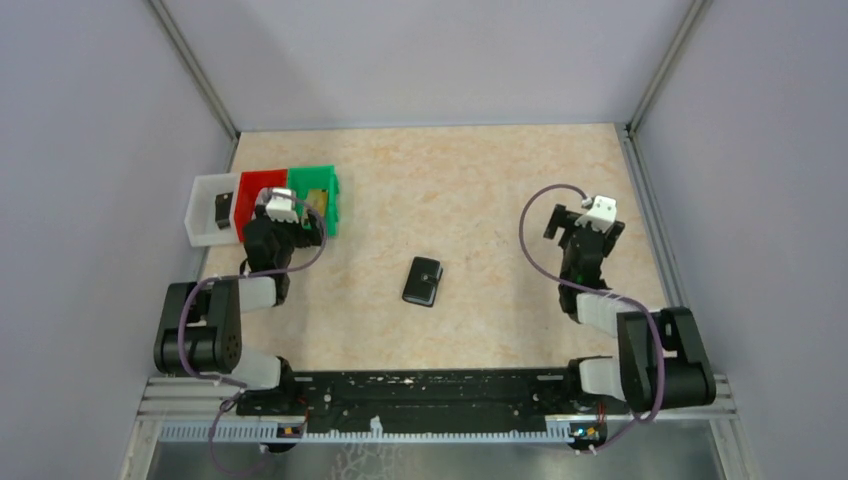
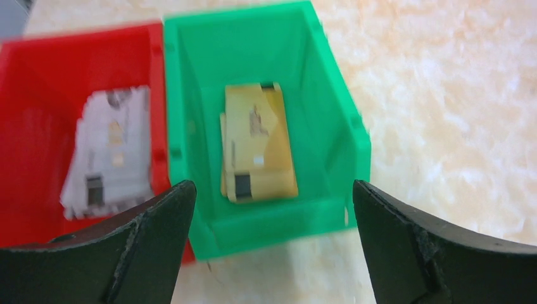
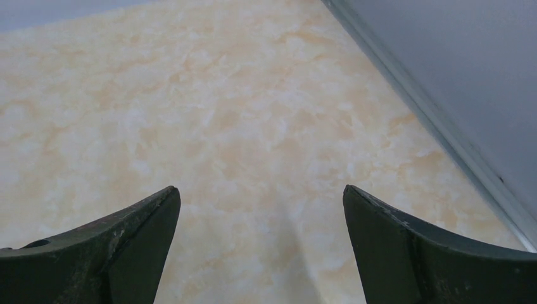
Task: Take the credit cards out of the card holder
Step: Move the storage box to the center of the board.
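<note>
Left gripper [image 2: 272,187] and right gripper [image 3: 259,190] gape wide, empty; card holder [image 1: 423,281] lies on the table [image 1: 480,190] toward its near edge, probably light and supple, so pinch its long edges.

Wide open worktop [image 1: 480,190] through the middle and the back. The card holder [image 1: 423,281] lies flat there, low, with free room on every side. The far left is crowded: white bin [image 1: 203,210], red bin [image 1: 262,184] and green bin [image 1: 328,180] stand side by side in a row. The left end effector [image 2: 272,187] hangs over them, jaws spread wide above the green bin's near rim. The gold cards [image 2: 256,142] sit on that bin's floor, walled all round, open only from above. Over on the right, the right end effector [image 3: 261,193] gapes over bare surface, but the metal rail [image 3: 437,123] and grey side wall [image 3: 456,50] close off that edge.
</note>
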